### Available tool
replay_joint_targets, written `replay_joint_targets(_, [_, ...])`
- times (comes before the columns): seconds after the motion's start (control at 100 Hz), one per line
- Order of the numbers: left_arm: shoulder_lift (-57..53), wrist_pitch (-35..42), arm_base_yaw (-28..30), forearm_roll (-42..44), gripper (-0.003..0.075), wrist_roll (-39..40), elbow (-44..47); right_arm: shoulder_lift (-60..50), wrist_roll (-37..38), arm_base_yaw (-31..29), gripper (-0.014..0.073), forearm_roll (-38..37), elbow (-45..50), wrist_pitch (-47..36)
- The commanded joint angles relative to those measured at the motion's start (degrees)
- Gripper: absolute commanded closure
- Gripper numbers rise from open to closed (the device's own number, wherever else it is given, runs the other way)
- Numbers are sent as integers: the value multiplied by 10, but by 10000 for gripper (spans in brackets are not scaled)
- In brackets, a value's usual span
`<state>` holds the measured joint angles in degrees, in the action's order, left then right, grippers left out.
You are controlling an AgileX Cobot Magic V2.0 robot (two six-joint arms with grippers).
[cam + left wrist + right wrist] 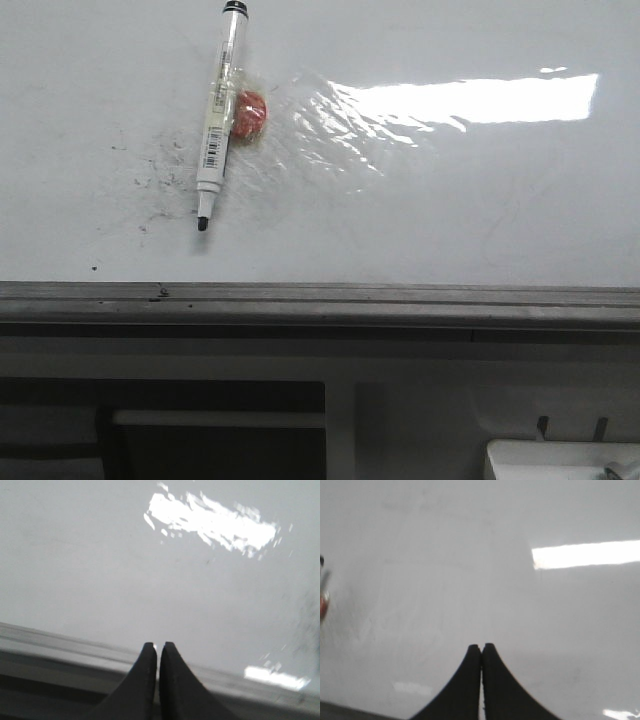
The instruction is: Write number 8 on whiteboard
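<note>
The whiteboard (pixel 450 210) fills the front view, glossy white with a wrinkled shiny patch and grey-black smudge specks at its left. A white marker (pixel 216 120) with a black tip lies on it, uncapped, tip toward the near edge. A small red-orange lump (pixel 249 115) lies against the marker's right side. No number 8 shows on the board. My left gripper (pixel 158 645) is shut and empty over the board's near edge. My right gripper (pixel 481 646) is shut and empty over bare board (pixel 470 570). Neither gripper shows in the front view.
A grey metal edge rail (pixel 320 300) runs along the board's near side. Below it sit a dark panel with a white bar (pixel 215 420) and a white box corner (pixel 560 460). The marker's blurred edge (pixel 324 587) shows in the right wrist view.
</note>
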<state>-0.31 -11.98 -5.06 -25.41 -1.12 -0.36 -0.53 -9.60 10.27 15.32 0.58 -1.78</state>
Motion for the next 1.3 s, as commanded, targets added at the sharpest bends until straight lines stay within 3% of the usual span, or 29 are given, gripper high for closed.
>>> replay_joint_targets(0.0, [-14,95,-2,-130,741,7,22,-13,2,-1,657,75,8,-75])
replay_joint_targets(0.08, [-14,125,-2,-202,741,7,21,-13,2,-1,657,116,7,-75])
replay_joint_targets(0.21, [-14,112,-2,-305,741,7,6,-13,2,-1,657,154,-32,-57])
replay_joint_targets(0.43, [74,-63,-3,-110,741,-47,-150,39,-52,-1,639,76,-197,165])
replay_joint_targets(0.56, [185,-156,-5,-64,729,-87,-247,114,-52,-1,632,32,-275,257])
replay_joint_targets(0.64, [240,-167,-23,-74,638,-113,-276,152,-52,-1,615,37,-301,268])
replay_joint_targets(0.7, [274,-175,-40,-92,489,-133,-295,177,-52,-1,557,38,-316,269])
replay_joint_targets(0.8, [326,-176,-78,-131,252,-180,-311,203,-52,-1,364,40,-326,272])
replay_joint_targets(0.85, [347,-176,-99,-146,232,-201,-313,211,-52,-1,266,40,-327,275])
replay_joint_targets(0.94, [388,-160,-135,-161,285,-222,-314,218,-52,-1,145,40,-327,280])
replay_joint_targets(1.02, [428,-122,-173,-174,317,-222,-314,219,-52,-1,144,40,-327,281])
replay_joint_targets(1.29, [554,63,-300,-229,318,-222,-317,219,-52,-1,158,40,-327,283])
